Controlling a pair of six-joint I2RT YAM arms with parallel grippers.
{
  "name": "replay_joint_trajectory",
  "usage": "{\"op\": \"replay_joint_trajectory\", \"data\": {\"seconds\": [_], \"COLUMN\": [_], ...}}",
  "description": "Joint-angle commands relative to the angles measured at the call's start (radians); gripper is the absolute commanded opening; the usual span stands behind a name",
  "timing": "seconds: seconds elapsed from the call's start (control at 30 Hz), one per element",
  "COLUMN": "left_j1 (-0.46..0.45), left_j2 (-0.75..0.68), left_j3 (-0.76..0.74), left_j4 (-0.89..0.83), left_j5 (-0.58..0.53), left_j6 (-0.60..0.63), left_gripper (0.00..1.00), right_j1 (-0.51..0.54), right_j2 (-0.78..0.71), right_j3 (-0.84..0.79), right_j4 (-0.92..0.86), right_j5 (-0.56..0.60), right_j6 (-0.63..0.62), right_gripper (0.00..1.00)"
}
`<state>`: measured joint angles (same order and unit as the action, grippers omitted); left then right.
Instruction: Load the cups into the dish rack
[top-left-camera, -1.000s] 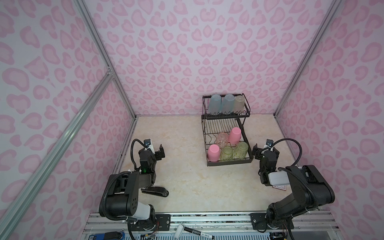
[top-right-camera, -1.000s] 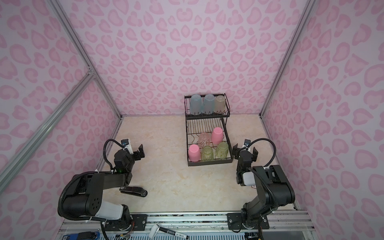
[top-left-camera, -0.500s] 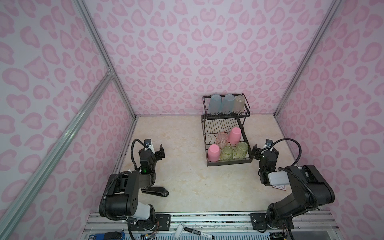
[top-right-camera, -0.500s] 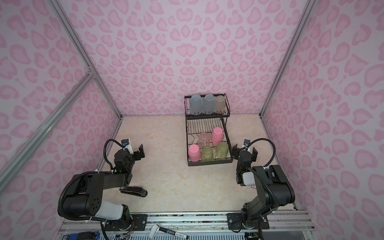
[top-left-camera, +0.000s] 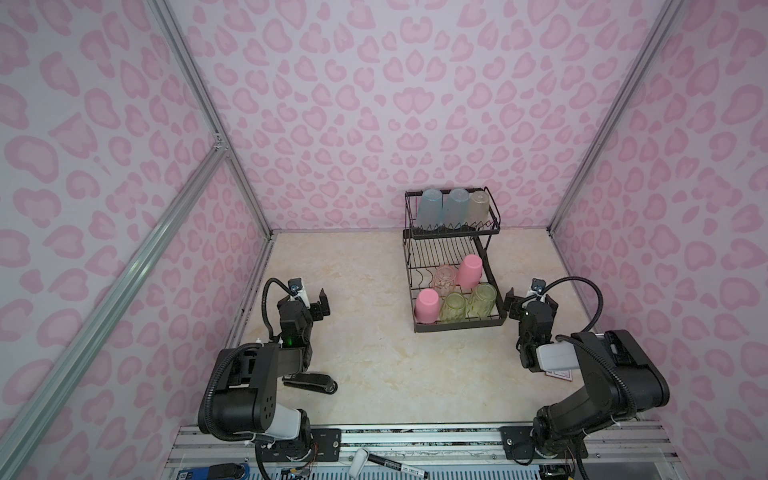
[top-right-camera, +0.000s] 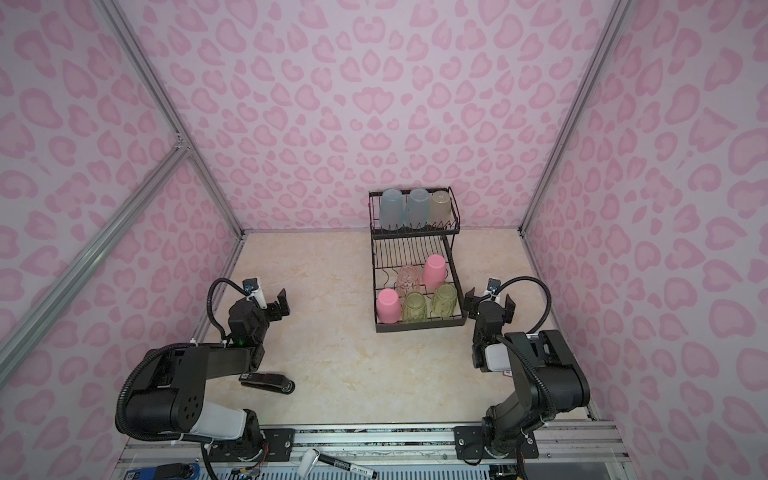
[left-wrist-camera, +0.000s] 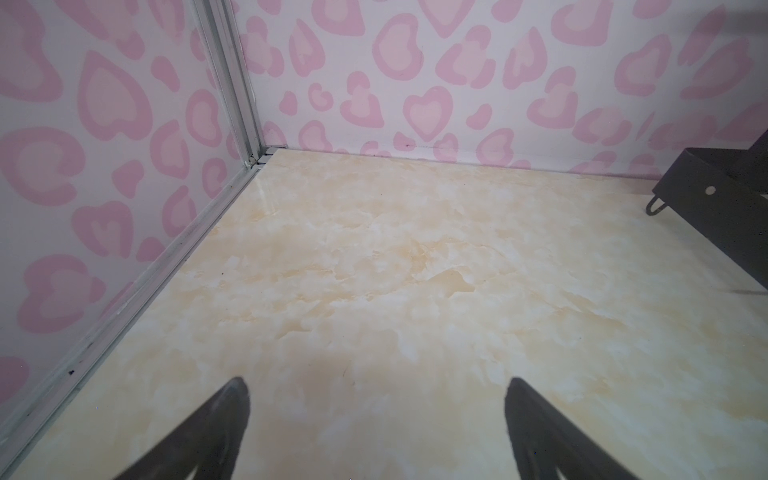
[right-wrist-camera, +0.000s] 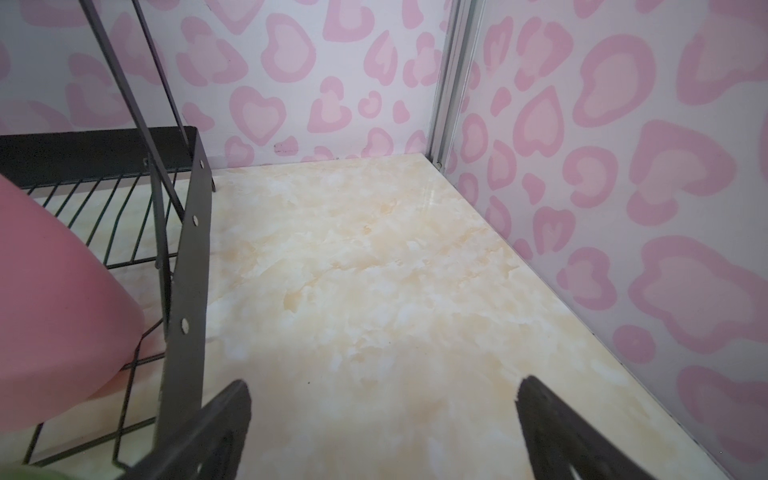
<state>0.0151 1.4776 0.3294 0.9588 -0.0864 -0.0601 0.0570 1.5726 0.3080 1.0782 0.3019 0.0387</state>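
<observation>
All eight cups (top-left-camera: 469, 270) sit in the dish rack (top-left-camera: 457, 328), three in its upper basket (top-left-camera: 453, 227), five on the lower tier, so loading seems finished; my left and right jaws stand apart, empty.

The black wire dish rack (top-left-camera: 457, 327) stands on the desk (top-left-camera: 365, 345) right of centre in both top views, with its small upper tier toward the back wall and its larger lower tier with tray toward the frame's bottom. The upper tier holds a row of two translucent teal cups (top-left-camera: 430, 206) and, at the right end, one pale yellow-green cup (top-left-camera: 478, 206). On the lower tier a pink cup (top-left-camera: 428, 306) sits at the front left corner beside two yellow-green cups (top-left-camera: 453, 306), with a clear orange-pink cup (top-left-camera: 444, 280) and a second pink cup (top-left-camera: 469, 271) just behind; all appear mouth down.
</observation>
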Motion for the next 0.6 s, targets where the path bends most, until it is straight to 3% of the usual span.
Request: {"op": "replay_joint_trajectory", "data": {"seconds": [0.0, 0.57], "left_j1": [0.000, 0.000], "left_j2": [-0.005, -0.004], "left_j3": [-0.001, 0.000], "left_j4": [0.026, 0.025], "left_j5": [-0.010, -0.009], "left_j6": [0.004, 0.006], "left_gripper": [0.98, 0.97], "right_j1": [0.001, 0.001], "right_j2": [-0.001, -0.001], "right_j3": [-0.005, -0.005], "right_j4": [0.022, 0.022], "right_j5": [0.008, 0.008], "right_j6": [0.004, 0.004], "right_gripper": [0.99, 0.99]}}
